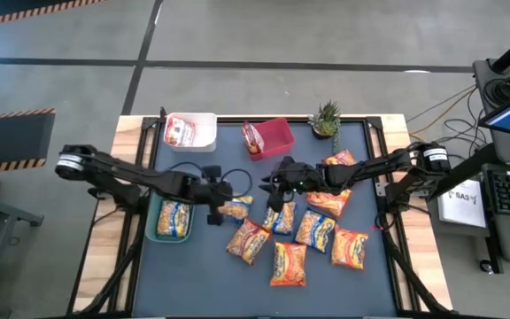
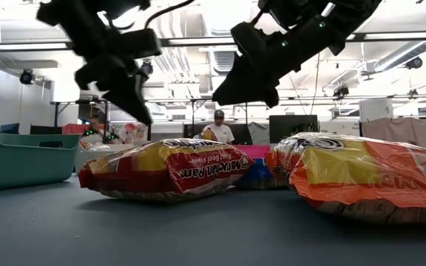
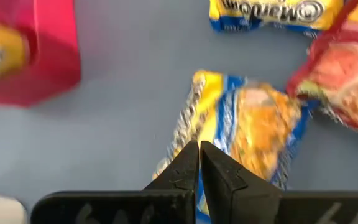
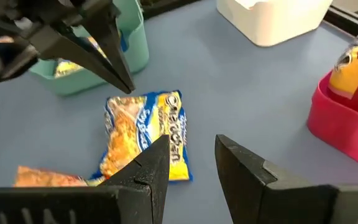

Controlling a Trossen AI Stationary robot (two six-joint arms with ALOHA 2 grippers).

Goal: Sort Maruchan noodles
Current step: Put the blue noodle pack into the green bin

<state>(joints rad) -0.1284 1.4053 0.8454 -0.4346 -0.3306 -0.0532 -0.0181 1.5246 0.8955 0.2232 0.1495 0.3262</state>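
A yellow-blue Maruchan noodle packet [image 4: 143, 140] lies flat on the dark mat [image 1: 193, 275] left of centre. My left gripper [image 3: 199, 163] hangs shut just above its near-left end [image 1: 235, 210] and touches nothing; in the right wrist view its fingers [image 4: 114, 65] end clear of the packet. My right gripper [image 4: 191, 158] hovers open above the mat's middle [image 1: 274, 188], nothing between its fingers. Several more orange, red and yellow-blue packets [image 1: 289, 263] lie flat to the right and near side.
A green bin [image 1: 156, 232] at the left holds a yellow-blue packet, a white bin [image 1: 204, 120] at the far left a red one, and a red bin [image 1: 277, 133] at the far middle another. A potted plant [image 1: 326, 117] stands far right. People sit beyond the table [image 2: 218, 129].
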